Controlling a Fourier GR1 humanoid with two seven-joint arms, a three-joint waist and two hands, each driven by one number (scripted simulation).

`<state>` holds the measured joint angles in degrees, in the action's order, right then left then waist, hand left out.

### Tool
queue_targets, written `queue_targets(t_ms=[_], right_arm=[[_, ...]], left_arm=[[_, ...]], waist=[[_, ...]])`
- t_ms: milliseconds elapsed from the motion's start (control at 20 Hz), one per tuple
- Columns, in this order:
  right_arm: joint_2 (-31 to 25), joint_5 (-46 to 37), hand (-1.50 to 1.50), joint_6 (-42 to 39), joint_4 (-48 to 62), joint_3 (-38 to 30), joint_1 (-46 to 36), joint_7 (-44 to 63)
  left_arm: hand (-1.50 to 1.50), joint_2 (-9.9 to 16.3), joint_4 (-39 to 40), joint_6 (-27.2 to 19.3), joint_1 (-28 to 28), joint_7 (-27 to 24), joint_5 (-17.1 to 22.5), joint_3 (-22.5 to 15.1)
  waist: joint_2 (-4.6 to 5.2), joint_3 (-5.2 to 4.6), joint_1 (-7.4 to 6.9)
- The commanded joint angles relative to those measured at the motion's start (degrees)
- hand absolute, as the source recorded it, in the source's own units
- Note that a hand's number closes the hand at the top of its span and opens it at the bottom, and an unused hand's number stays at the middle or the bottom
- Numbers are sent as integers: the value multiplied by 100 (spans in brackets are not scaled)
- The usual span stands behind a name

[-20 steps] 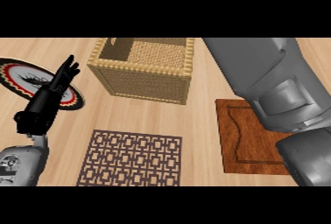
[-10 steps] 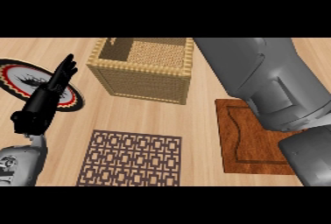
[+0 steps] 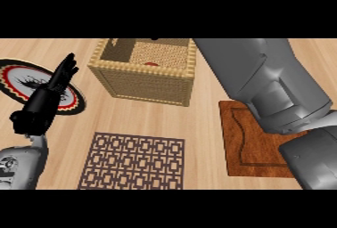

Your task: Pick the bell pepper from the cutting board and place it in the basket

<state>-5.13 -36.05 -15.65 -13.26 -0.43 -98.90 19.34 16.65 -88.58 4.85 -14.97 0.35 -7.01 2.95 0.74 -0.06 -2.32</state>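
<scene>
Looks like the place step: right forearm [image 3: 263, 84] stretched from the lower right corner of the head view up over the cutting board [image 3: 253, 147] toward the basket [image 3: 148, 80]. Right hand hidden past the forearm; only a dark speck at the basket's far rim, so cannot tell whether spread, pressed together or pinching anything. Bell pepper [image 3: 151, 63] probably the small red patch low inside the basket, just behind the near wall; too little showing to confirm, and cannot tell whether resting on the basket floor or held above it. Visible part of the cutting board carries no pepper, though much of it sits under the forearm. Judging from that: pick done, drop either done or about to finish. Next move calls for confirming release over the basket opening, then lifting the arm straight up clear of the rim before pulling back toward the right edge of the surface, to avoid clipping the wicker wall. Left hand [image 3: 46, 104] parked near the left edge of the surface, fingers straight and pressed together, pointing up and away, partly over the patterned plate [image 3: 20, 78]; resting, holding nothing. Brown lattice mat [image 3: 132, 162] near the front edge, between the left forearm and the cutting board, not involved.
</scene>
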Motion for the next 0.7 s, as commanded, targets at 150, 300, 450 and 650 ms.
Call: queue_targets(t_ms=[150, 300, 450, 650], right_arm=[[68, 639, -150, 1139, -201, -827, 16, 25], [-68, 950, -150, 1867, -375, -1244, 191, 43], [-376, 1039, -150, 2591, -474, -1484, 470, -140], [-788, 1195, -150, 2990, -482, -1784, 513, -64]], left_arm=[[0, -27, 96, -12, 80, -196, -67, -4], [0, 181, 89, 213, 137, -160, 135, 184], [0, -21, 68, -5, 41, -86, 10, 85], [0, -5, -165, 23, 190, -1, -70, -10]], waist=[[40, -4, -86], [10, -1, -39], [36, 2, 0], [10, 3, -7]])
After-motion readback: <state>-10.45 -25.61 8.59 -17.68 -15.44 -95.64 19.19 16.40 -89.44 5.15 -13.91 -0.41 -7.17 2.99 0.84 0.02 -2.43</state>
